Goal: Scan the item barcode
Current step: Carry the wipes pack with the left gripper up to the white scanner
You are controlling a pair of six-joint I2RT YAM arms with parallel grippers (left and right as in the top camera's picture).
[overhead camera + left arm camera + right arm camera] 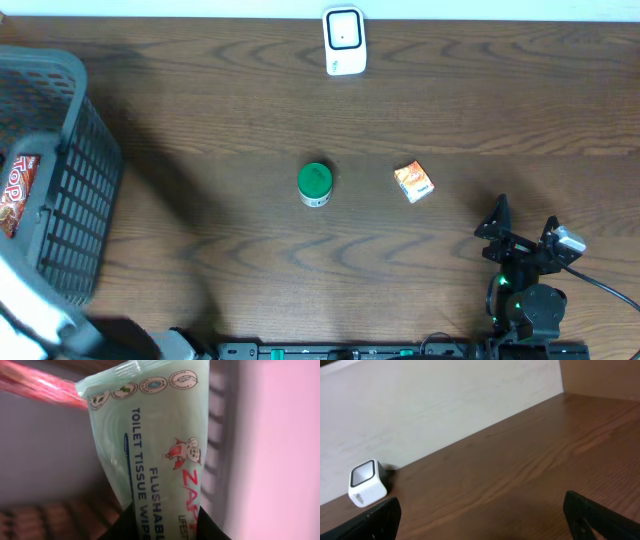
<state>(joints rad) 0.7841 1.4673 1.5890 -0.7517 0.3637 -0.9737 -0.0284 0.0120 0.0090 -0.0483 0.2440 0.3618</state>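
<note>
Clamping one end of the pale green wipes pack [150, 435], the left gripper [165, 529] holds it by the grey basket's [95, 150] grid wall, a red packet [40, 385] behind it. Over the table [200, 120], the right gripper [522, 228] hangs with jaws spread wide, well apart from the white scanner [344, 40].

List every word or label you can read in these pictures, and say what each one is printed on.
"TOILET TISSUE WIPE", cut off at the picture's edge: wipes pack.
"FLUSHABL", cut off: same pack.
"ZAP", red, cut off: same pack.
"ToP", partly hidden: red packet in the basket.
Lettering on the scanner and print on the box: too small to read.
</note>
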